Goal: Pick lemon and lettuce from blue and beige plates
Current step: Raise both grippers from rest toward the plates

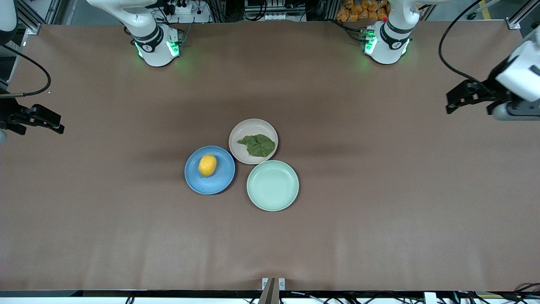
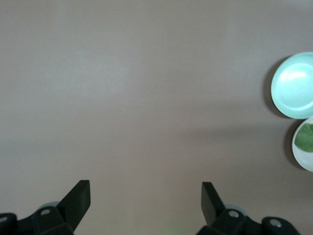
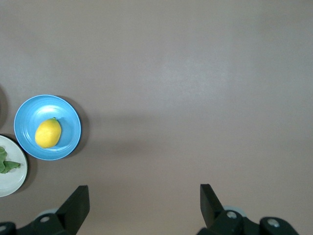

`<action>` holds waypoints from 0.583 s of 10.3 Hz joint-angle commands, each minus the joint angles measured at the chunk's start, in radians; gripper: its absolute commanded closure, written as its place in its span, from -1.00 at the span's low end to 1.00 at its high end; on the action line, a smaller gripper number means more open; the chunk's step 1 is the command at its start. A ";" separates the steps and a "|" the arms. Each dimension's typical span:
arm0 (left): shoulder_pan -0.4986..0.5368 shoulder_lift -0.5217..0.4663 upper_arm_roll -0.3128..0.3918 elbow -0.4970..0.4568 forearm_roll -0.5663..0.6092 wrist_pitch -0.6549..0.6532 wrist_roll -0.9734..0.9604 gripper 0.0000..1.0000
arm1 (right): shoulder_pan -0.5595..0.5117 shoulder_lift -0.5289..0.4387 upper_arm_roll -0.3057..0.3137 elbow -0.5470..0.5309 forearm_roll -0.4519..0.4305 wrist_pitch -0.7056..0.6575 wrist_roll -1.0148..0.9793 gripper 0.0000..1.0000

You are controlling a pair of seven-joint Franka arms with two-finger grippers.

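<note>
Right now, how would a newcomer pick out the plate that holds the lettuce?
Three round plates touch in a cluster at the middle of the brown table. The beige plate is the one farthest from the front camera, beside the blue plate with the lemon. It alone is pale beige and carries the crinkled green lettuce; the mint-green plate is bare.

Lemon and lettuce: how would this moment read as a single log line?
lemon: on blue plate | lettuce: on beige plate | left gripper: open, over bare table | right gripper: open, over bare table | nothing held
</note>
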 commanded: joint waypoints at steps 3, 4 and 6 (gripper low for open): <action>-0.141 0.050 -0.032 0.002 -0.169 0.063 -0.239 -1.00 | 0.051 0.073 0.010 -0.002 0.013 0.020 0.000 -1.00; -0.210 0.085 -0.032 0.004 -0.172 0.075 -0.361 -1.00 | 0.074 0.099 0.010 0.000 0.016 0.046 0.011 -1.00; -0.333 0.154 -0.034 0.004 -0.175 0.170 -0.651 -1.00 | 0.122 0.156 0.010 0.000 0.021 0.086 0.113 -1.00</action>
